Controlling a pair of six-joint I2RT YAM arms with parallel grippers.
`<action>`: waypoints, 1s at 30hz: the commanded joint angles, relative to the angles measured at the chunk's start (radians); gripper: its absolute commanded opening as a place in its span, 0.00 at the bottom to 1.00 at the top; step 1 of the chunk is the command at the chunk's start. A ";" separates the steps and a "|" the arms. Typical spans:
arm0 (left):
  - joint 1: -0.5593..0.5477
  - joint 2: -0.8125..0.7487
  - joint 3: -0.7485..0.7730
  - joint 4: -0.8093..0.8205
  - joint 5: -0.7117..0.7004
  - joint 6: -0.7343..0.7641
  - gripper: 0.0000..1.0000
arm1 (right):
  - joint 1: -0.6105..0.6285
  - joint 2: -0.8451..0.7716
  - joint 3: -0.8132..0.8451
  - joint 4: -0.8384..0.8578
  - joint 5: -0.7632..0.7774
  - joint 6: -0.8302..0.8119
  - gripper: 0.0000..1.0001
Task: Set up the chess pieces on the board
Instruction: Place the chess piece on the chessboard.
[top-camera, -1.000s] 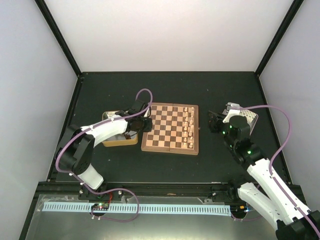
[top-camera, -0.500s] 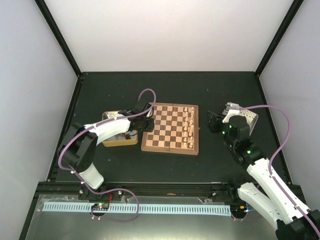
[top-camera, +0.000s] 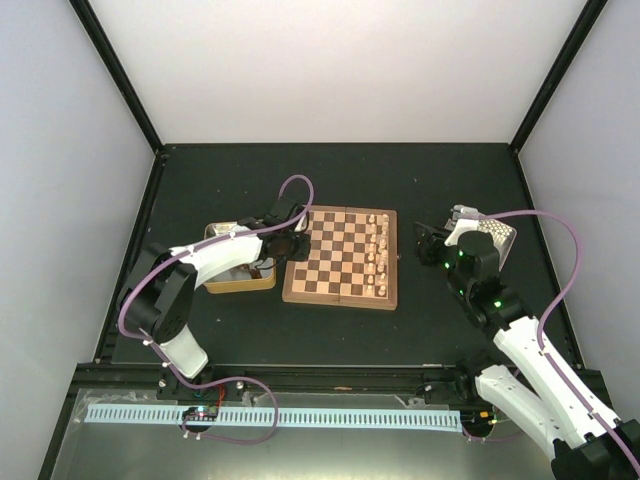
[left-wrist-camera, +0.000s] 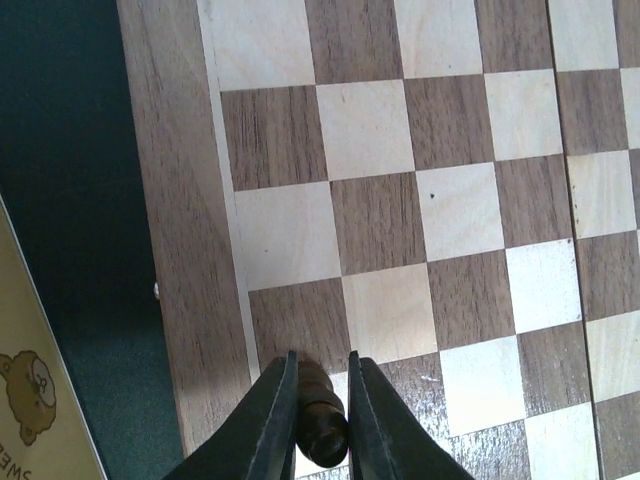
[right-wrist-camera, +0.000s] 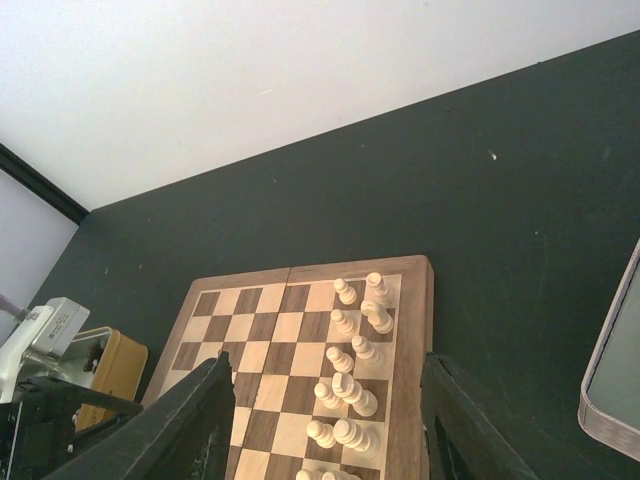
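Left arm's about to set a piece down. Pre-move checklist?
1. Grip: dark piece clamped between the left fingers: ok.
2. Position: it sits over the board, by its left border: ok.
3. Squares nearby free of other pieces: ok.
4. Piece upright in the grip: cannot tell.
5. The right fingers are open, empty and off the board's right side: ok.
6. The cream pieces are grouped on the opposite side, away from the left arm: ok.

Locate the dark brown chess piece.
Left wrist view: the dark brown piece is pinched in the left tool, low in frame, over edge squares of the board beside its plain border.
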 joint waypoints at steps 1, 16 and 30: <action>-0.006 0.022 0.045 0.010 -0.012 0.010 0.12 | 0.005 -0.011 -0.015 0.018 -0.002 0.002 0.53; -0.006 0.051 0.056 0.052 -0.051 0.031 0.12 | 0.005 -0.006 -0.015 0.023 0.004 0.001 0.53; -0.005 0.046 0.080 0.012 -0.051 0.038 0.38 | 0.005 0.002 -0.009 0.024 0.006 0.000 0.53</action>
